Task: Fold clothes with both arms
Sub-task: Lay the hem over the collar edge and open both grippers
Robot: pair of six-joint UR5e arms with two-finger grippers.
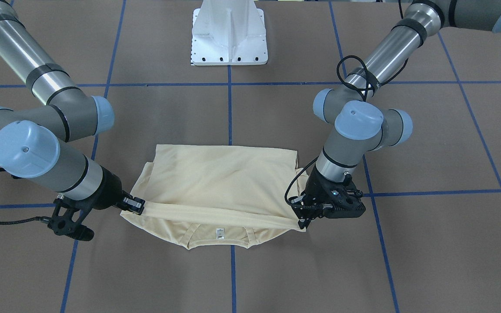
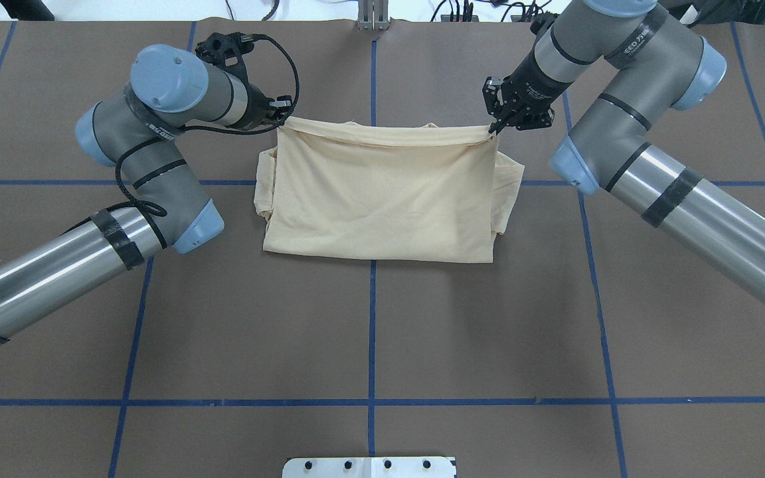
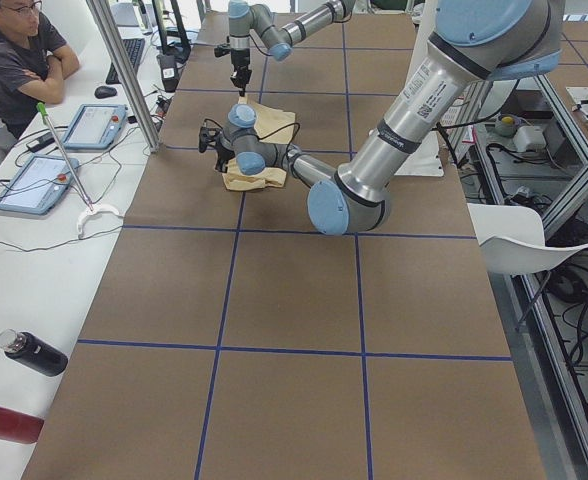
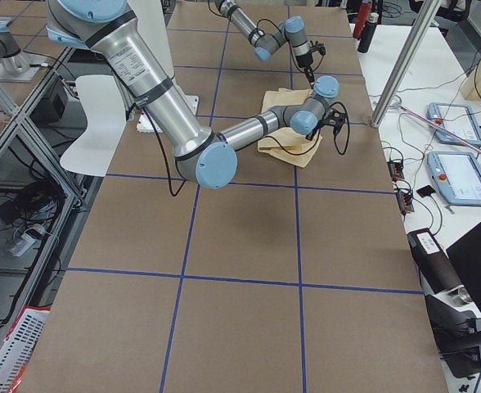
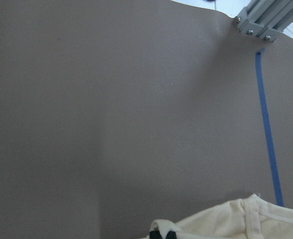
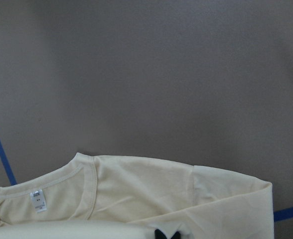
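Risks from here:
- Skew: if one corner is released or moved ahead of the other, the held edge would be pulled askew and the fold left crooked
- Slip: only a thin pinch of cloth appears to be taken at each corner, so a corner could be lost under tension and dropped short of the collar (image 1: 215, 243)
- Drag: the lower layer could be pulled along the table (image 1: 429, 243) by friction with the upper one and bunched up
- Sleeves (image 2: 264, 189): folded cloth pokes out at both sides and could be teased out of the stack if the edge is moved further
- Overshoot: if the edge is carried past the collar, an uneven stack is likely

Grip state:
- left gripper (image 1: 305, 216): jaws clamped on the shirt (image 1: 215, 178) at its corner of the folded-over edge
- right gripper (image 1: 134, 204): jaws clamped on the opposite corner
- The edge is stretched between them as a rolled band just short of the collar, and it is judged to sit slightly off the layer below

Shirt:
- Pale cream-yellow, at mid-table, on the side away from the base
- It is doubled over on itself, and the top layer is fairly smooth with faint creases
- The near fold line is seen straight in the overhead view
- The collar and the small white label (image 1: 220, 233) are exposed beyond the held edge
- No print can be seen in any view, so it is presumed face down or folded inside
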